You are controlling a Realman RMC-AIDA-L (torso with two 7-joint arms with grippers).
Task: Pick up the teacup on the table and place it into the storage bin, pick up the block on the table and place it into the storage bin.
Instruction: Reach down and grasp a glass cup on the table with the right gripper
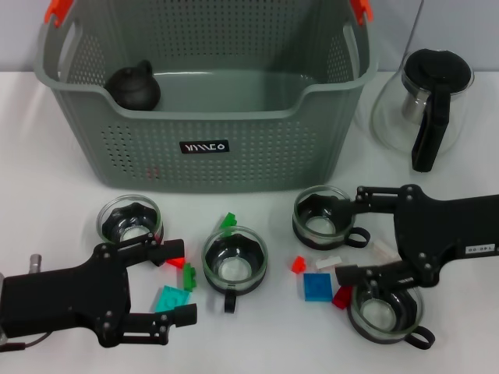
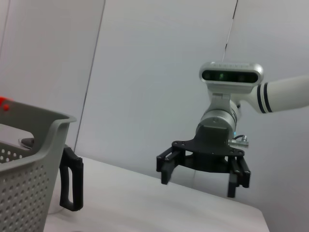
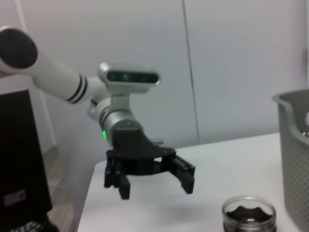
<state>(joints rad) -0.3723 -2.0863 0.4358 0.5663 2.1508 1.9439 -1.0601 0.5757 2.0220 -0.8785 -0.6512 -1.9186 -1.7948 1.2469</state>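
The grey-green storage bin (image 1: 210,117) stands at the back of the table, a dark small teapot (image 1: 134,84) inside its left corner. Several glass teacups sit in front: far left (image 1: 129,218), centre (image 1: 235,261), right (image 1: 321,216) and near right (image 1: 386,312). Small blocks lie scattered: red (image 1: 175,262), green (image 1: 188,276) and cyan (image 1: 171,298) on the left, blue (image 1: 316,286) and red (image 1: 298,265) on the right. My left gripper (image 1: 173,282) is open around the left blocks. My right gripper (image 1: 355,234) is open beside the right teacup's handle. Both hover above the table.
A glass teapot with a black handle (image 1: 427,105) stands right of the bin. A green block (image 1: 228,222), white blocks (image 1: 327,262) and another red block (image 1: 341,297) lie among the cups. The left wrist view shows the bin wall (image 2: 29,159) and my right gripper (image 2: 203,169).
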